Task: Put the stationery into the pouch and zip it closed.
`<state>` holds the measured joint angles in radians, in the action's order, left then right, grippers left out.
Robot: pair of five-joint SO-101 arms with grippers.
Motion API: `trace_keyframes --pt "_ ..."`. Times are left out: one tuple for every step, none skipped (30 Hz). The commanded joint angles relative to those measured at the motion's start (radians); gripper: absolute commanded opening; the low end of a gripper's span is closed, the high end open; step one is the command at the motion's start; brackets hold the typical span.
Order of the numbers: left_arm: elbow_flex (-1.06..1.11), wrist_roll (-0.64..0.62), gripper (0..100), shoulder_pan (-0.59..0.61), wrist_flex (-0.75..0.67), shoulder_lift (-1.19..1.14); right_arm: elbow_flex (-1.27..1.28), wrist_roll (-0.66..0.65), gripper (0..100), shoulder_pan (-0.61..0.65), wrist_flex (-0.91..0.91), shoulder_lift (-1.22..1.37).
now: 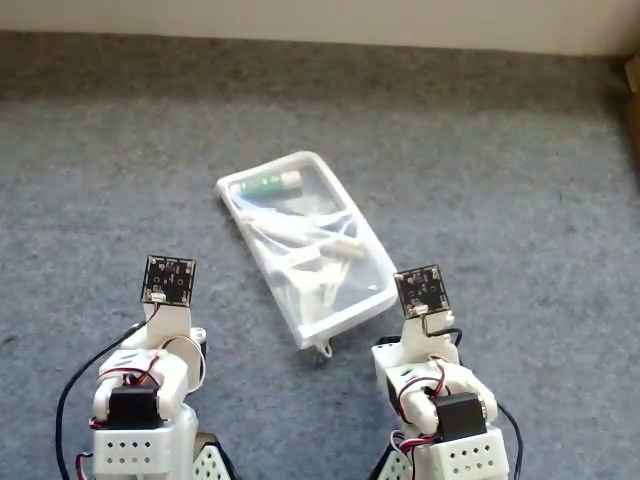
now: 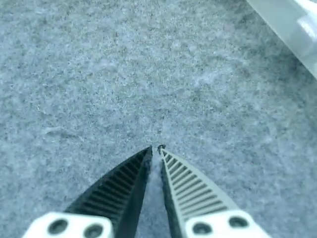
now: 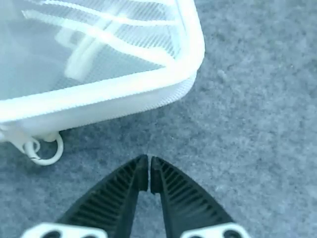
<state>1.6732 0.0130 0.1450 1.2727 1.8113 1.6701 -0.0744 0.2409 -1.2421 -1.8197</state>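
Note:
A clear pouch [image 1: 300, 240] with white edging lies flat on the grey carpet in the middle, with several pens and other stationery [image 1: 268, 184] inside it. Its zipper pull ring [image 1: 322, 349] sits at the near corner, and the zipper looks drawn along the edge. The pouch corner [image 3: 183, 64] and ring [image 3: 42, 151] lie just ahead of my right gripper [image 3: 149, 159], which is shut and holds nothing. My left gripper [image 2: 155, 149] is shut over bare carpet, with a pouch edge [image 2: 292, 25] off to one side. Both arms [image 1: 165, 300] [image 1: 425, 310] rest near the front edge.
Grey carpet [image 1: 480, 170] covers the whole work surface. A pale wall strip [image 1: 320, 20] runs along the far edge. A brown object [image 1: 634, 80] sits at the far right edge.

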Motion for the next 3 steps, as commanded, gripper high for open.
trace_keyframes --pt "0.022 -0.009 4 -0.022 0.005 0.013 0.153 0.005 0.5 0.004 -0.007 -0.013" --pt "0.022 -0.009 4 -0.022 0.005 0.013 0.153 0.005 0.5 0.004 -0.007 -0.013" --pt "0.022 -0.009 4 -0.022 0.005 0.013 0.153 0.005 0.5 0.004 -0.007 -0.013"
